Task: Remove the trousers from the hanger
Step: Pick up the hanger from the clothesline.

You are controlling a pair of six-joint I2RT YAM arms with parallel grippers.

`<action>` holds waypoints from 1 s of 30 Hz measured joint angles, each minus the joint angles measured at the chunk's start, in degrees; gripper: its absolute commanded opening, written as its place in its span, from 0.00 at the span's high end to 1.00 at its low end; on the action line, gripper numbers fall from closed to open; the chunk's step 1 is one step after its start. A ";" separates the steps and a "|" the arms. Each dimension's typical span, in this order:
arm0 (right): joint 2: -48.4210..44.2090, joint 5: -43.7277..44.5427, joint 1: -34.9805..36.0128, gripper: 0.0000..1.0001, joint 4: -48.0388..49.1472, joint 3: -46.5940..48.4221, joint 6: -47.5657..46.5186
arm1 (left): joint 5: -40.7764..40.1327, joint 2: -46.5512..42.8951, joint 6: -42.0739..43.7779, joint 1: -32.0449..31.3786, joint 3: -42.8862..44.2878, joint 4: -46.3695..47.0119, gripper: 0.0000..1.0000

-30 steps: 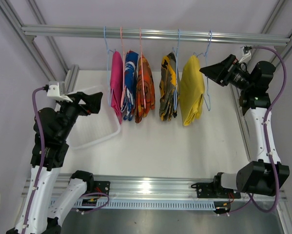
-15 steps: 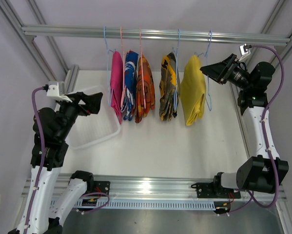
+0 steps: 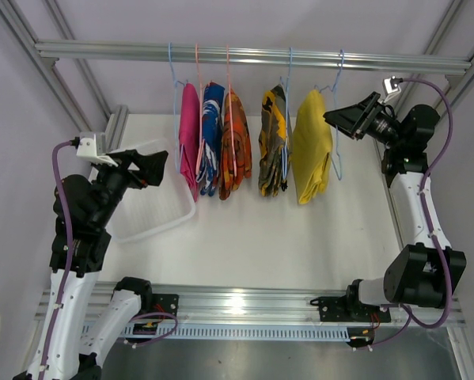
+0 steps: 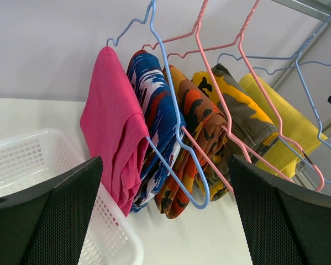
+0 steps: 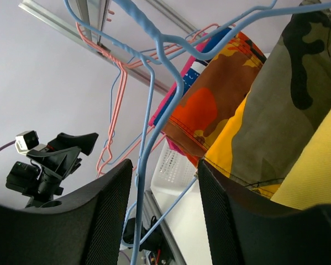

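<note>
Five pairs of trousers hang on wire hangers from the rail (image 3: 252, 55): pink (image 3: 189, 138), blue-and-white (image 3: 212, 134), orange camouflage (image 3: 235, 142), yellow-and-dark camouflage (image 3: 273, 142) and plain yellow (image 3: 311, 146). My right gripper (image 3: 329, 116) is up beside the yellow pair. In the right wrist view its jaws (image 5: 164, 182) stand partly apart around the blue hanger wire (image 5: 146, 182), which runs close to the left finger, with a gap left to the other. The yellow pair (image 5: 314, 176) lies at the right of that view. My left gripper (image 4: 165, 221) is wide open and empty, facing the pink pair (image 4: 113, 127).
A white perforated basket (image 3: 153, 214) sits on the table under my left gripper, below and left of the pink pair. Aluminium frame posts stand at both sides. Pink and blue hanger hooks crowd the rail above the clothes.
My right gripper's jaws have narrowed around the blue hanger wire, and that wrist has edged slightly down and left. The left arm and the trousers have not moved.
</note>
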 measured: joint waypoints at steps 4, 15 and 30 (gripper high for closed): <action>0.52 -0.72 0.07 0.51 2.80 -0.81 2.10 | 0.42 0.00 0.00 0.07 0.00 0.00 0.01; 1.81 -2.12 0.50 0.72 14.53 -1.66 10.34 | 0.81 0.00 -0.02 0.13 0.00 0.00 0.01; 4.74 -2.45 1.46 1.00 21.90 -2.99 17.16 | 2.23 0.02 -0.04 0.35 0.00 0.02 0.00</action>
